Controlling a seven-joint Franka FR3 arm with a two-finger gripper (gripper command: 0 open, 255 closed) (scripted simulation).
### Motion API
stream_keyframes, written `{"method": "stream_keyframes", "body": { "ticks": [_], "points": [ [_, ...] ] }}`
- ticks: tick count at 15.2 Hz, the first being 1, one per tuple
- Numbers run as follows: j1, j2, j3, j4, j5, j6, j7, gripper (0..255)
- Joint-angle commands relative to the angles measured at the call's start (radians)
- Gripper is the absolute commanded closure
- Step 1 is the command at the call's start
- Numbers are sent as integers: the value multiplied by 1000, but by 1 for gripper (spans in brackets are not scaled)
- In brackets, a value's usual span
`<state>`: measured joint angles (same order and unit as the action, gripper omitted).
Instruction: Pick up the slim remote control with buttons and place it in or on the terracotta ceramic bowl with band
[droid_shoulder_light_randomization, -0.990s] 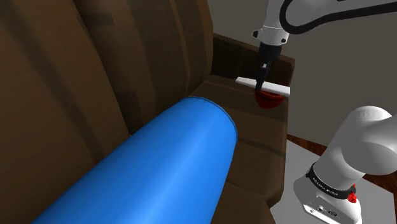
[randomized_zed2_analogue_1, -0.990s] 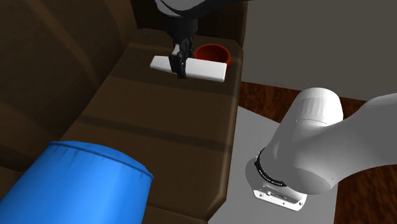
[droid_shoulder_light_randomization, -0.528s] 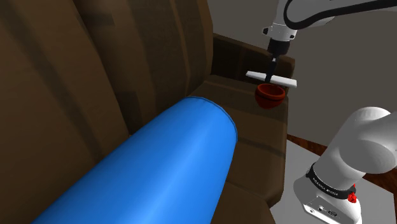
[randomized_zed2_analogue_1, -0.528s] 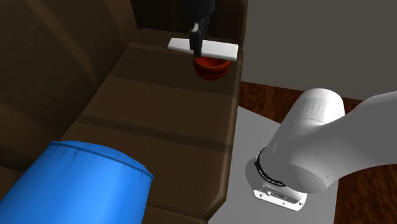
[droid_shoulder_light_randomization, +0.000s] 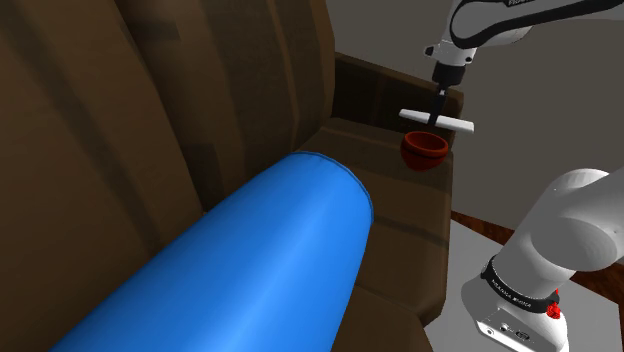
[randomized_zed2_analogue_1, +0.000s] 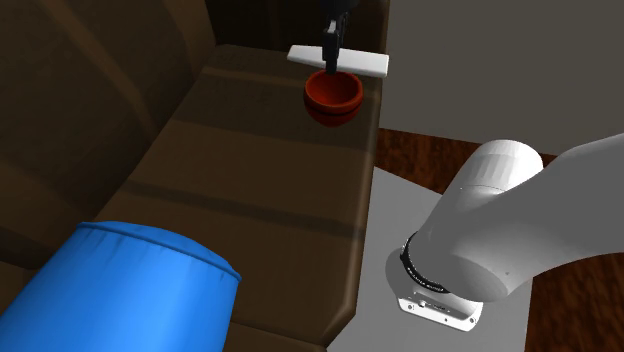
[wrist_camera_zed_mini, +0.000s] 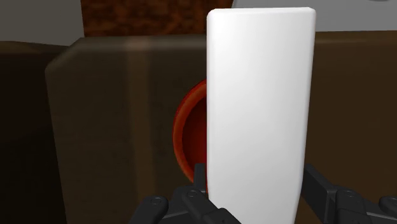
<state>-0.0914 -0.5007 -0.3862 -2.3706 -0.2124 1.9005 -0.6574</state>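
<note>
gripper: pinching white remote near mid-length, held level | remote: airborne above red-brown bowl on brown sofa, offset from bowl centre | risk: remote outspans rim; off-centre release may tip it onto sofa.

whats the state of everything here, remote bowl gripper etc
white remote: held level in the air, partly over the bowl, not touching it
red bowl: upright, empty, resting on the brown sofa
gripper: shut on the remote, pointing down
blue bolster: lying on its side on the sofa, apart from the bowl
</note>
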Motion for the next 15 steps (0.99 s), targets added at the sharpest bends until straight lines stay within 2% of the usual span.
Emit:
{"method": "stream_keyframes", "body": {
  "ticks": [1, 11, 15],
  "points": [
    [-1, 9, -7, -18, -2, 28, -3, 255],
    [-3, 49, -32, -119, -12, 169, -3, 255],
    [-3, 49, -32, -119, -12, 169, -3, 255]
  ]
}}
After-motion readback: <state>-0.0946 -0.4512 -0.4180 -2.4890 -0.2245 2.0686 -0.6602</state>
